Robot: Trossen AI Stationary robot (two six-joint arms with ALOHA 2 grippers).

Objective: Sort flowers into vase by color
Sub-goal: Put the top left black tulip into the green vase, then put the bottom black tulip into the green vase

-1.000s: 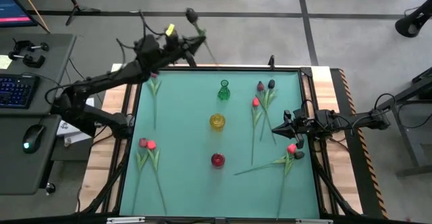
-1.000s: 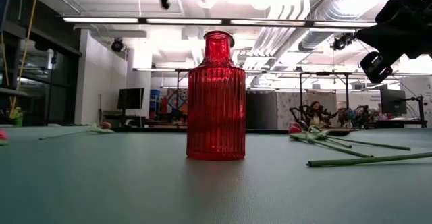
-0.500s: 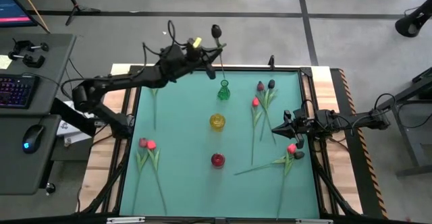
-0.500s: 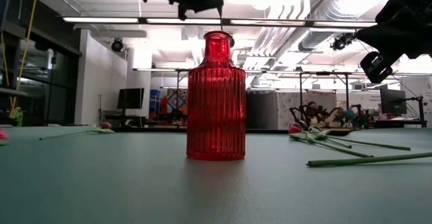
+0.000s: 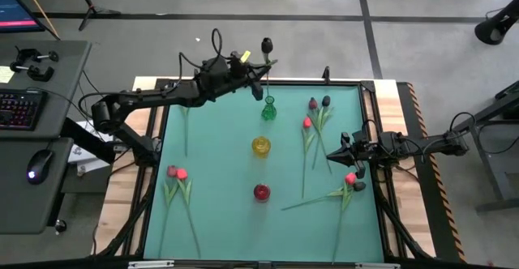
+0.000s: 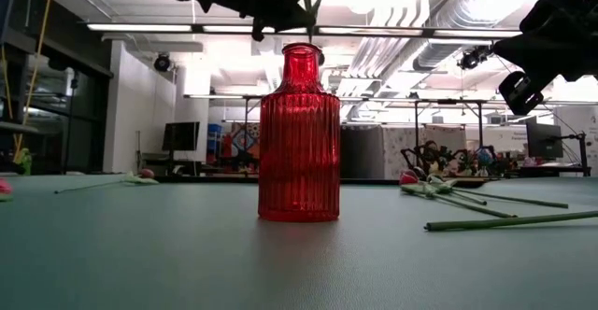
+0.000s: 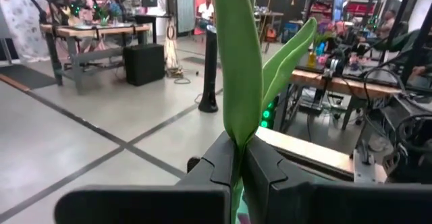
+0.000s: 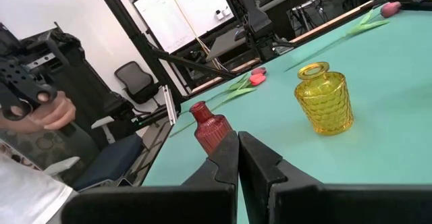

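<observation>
Tulip (image 5: pixel 266 44) with a near-black head is clamped by its stem in my left gripper (image 5: pixel 258 65), above the green vase (image 5: pixel 268 108) at the worktop's (image 5: pixel 219 164) far edge. My right gripper (image 5: pixel 331 155) sits closed, empty, by the right-hand flowers (image 5: pixel 312 131).

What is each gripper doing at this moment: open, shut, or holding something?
Left gripper: shut on a dark-headed tulip, held above the green vase.
Right gripper: shut, holding nothing, by the table's right edge.
</observation>
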